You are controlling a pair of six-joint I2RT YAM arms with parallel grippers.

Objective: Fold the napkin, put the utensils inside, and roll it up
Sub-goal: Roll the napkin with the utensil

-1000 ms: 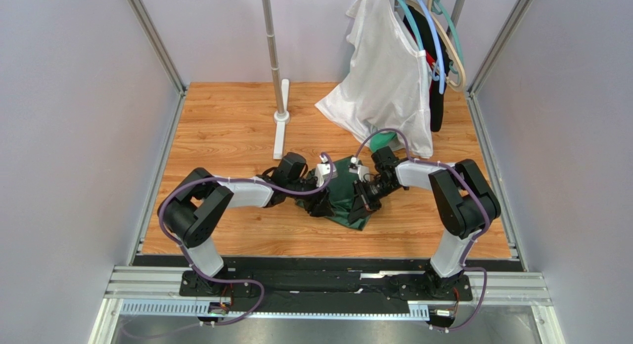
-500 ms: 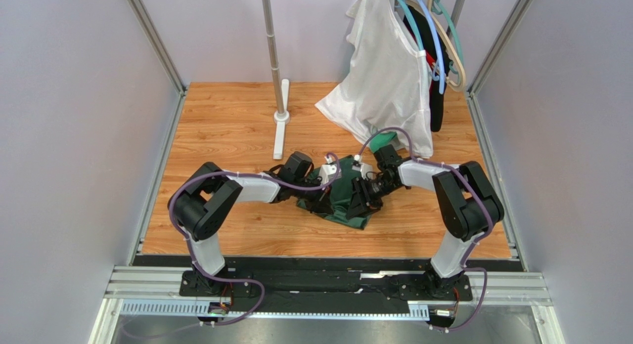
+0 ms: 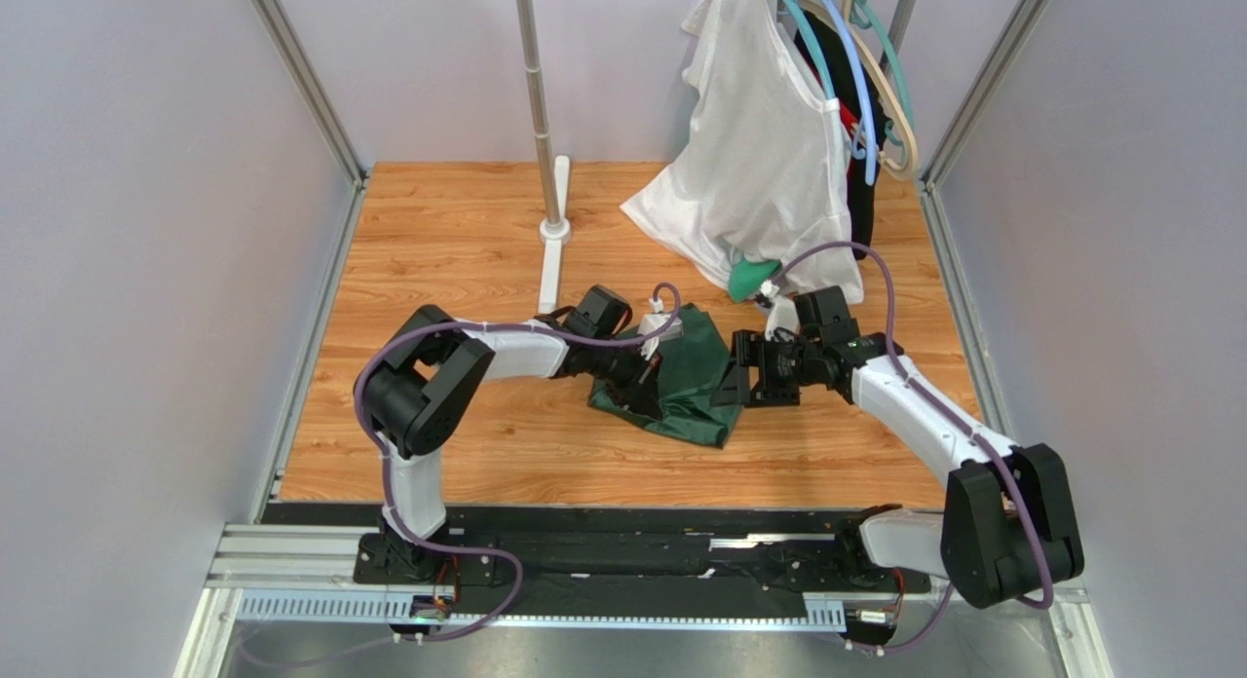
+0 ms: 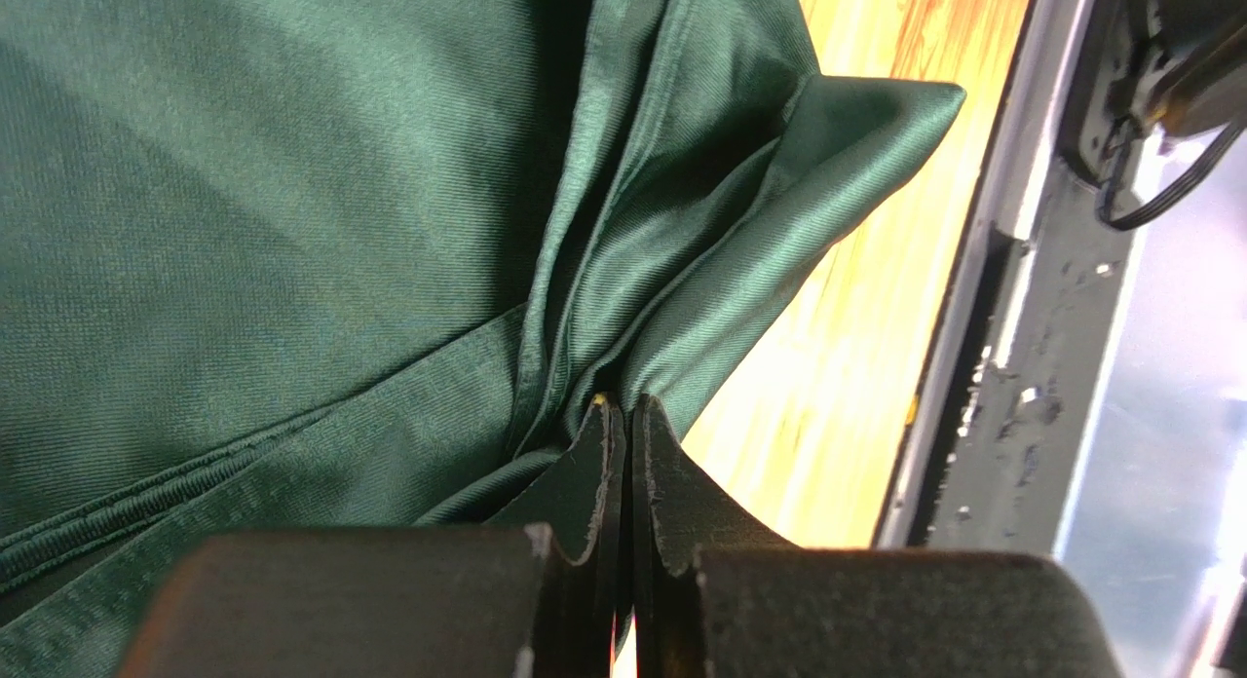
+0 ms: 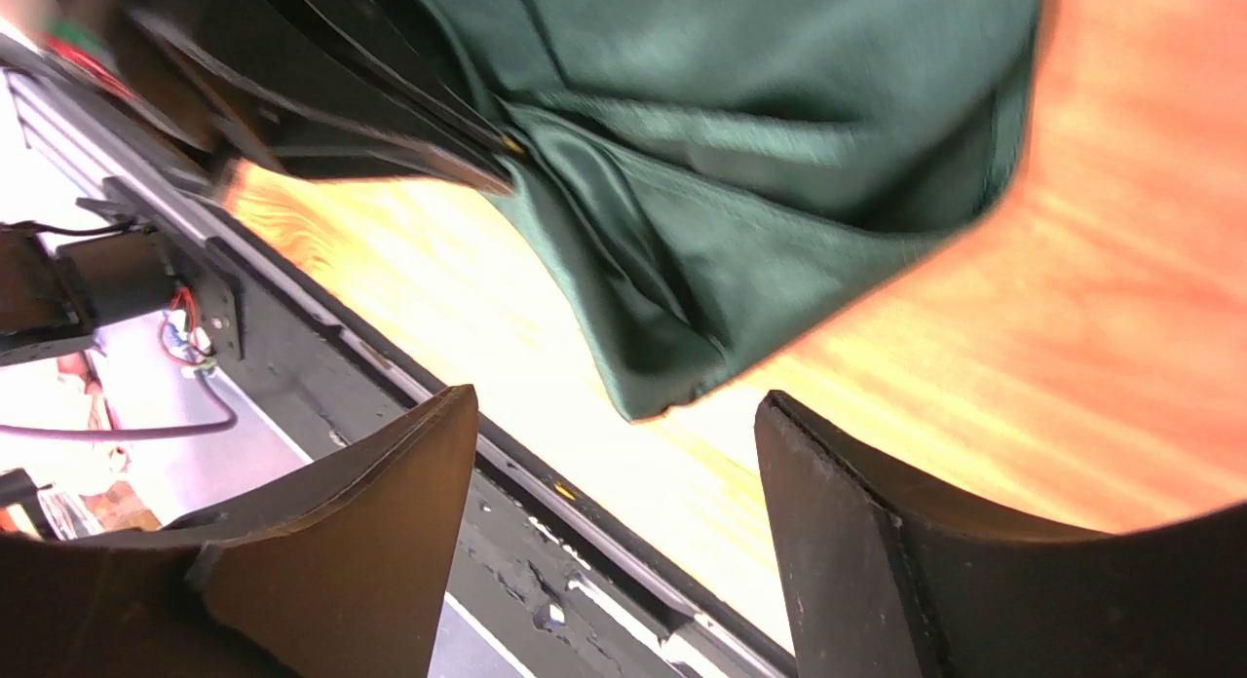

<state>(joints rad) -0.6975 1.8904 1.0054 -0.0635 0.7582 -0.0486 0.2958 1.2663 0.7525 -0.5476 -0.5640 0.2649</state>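
The napkin (image 3: 685, 389) lies bunched near the middle of the table (image 3: 439, 240). My left gripper (image 4: 630, 415) is clamped on a gathered fold; my right gripper (image 5: 615, 444) stands apart, holding nothing. The cloth seems light, limp and slippery, so I would take a hemmed corner.

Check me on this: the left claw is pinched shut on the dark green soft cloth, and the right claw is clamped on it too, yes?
Not quite. The left gripper is pinched shut on the dark green soft cloth napkin, but the right gripper stands open and holds nothing, as the right wrist view shows.
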